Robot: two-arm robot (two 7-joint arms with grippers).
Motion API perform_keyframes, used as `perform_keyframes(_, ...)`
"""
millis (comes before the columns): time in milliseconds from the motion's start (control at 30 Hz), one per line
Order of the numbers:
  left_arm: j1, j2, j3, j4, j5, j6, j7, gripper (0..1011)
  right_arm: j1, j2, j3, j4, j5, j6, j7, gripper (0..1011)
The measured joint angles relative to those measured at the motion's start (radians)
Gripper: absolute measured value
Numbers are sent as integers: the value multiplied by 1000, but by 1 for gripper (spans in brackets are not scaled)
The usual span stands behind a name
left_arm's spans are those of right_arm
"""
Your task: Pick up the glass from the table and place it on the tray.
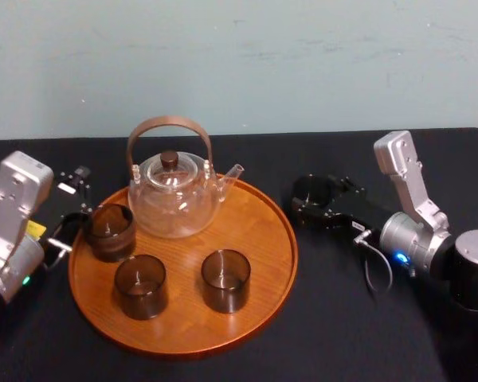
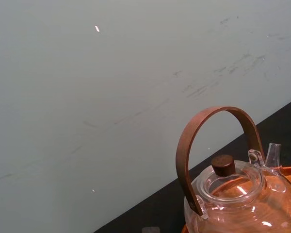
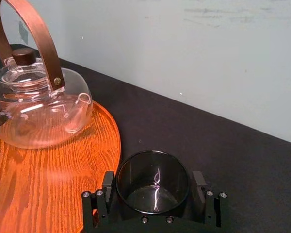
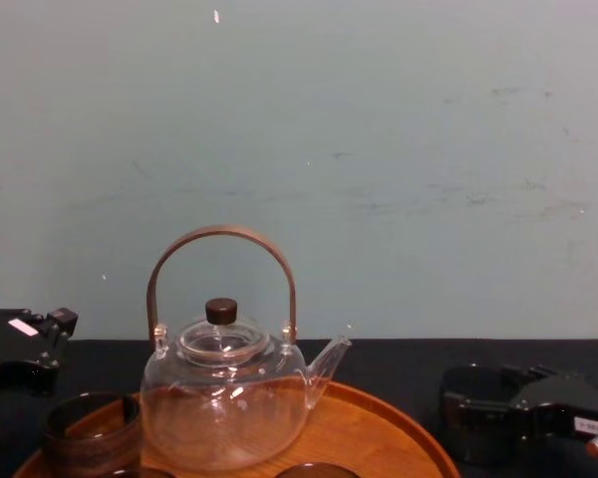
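A dark smoky glass [image 1: 311,191] stands on the black table [image 1: 342,318] just right of the round wooden tray [image 1: 263,239]. My right gripper [image 1: 314,202] is open around the glass, one finger on each side. The right wrist view looks down into the glass [image 3: 153,179] between the fingers [image 3: 107,187], beside the tray's rim [image 3: 114,145]. In the chest view this glass [image 4: 468,418] is low at the right. My left gripper [image 1: 73,208] is shut at the tray's left edge, holding nothing.
A clear glass teapot [image 1: 174,195] with a brown hoop handle stands at the back of the tray. Three dark glasses are on the tray: left [image 1: 110,231], front left [image 1: 140,286], front middle [image 1: 225,280]. A pale wall runs behind the table.
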Motion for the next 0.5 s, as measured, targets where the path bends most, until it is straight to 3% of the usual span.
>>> perform_keyframes(333,0,0,0,0,0,0,0,0,7,-4,-2,10,-3,-1,2,1002)
perform_keyframes(500,0,0,0,0,0,0,0,0,5,-3,-1,7,-2,-1,2,920)
